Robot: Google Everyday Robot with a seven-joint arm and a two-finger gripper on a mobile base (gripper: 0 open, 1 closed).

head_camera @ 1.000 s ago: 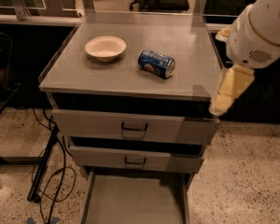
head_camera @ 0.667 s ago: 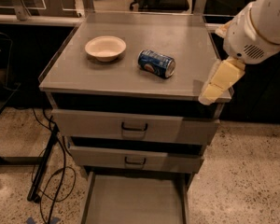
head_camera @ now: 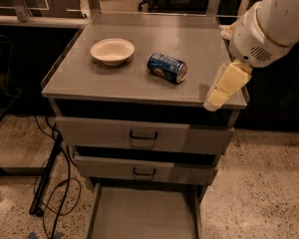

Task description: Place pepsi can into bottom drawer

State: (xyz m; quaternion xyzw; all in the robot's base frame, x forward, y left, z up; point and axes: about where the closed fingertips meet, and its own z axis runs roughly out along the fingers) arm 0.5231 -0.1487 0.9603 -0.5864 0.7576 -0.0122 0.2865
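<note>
Compared with a second ago, the gripper point(head_camera: 217, 97) has shifted to the left. It now hangs over the right front edge of the tabletop point(head_camera: 134, 87); it is open. The pepsi can point(head_camera: 167, 67) has not moved. It lies on its side mid-tabletop, left of the gripper and apart from it, with the bowl point(head_camera: 112, 51) further left. The bottom drawer point(head_camera: 144, 215) stands pulled out below.

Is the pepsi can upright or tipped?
Tipped: the pepsi can lies sideways on the cabinet top; the gripper hovers by the top's right edge.
</note>
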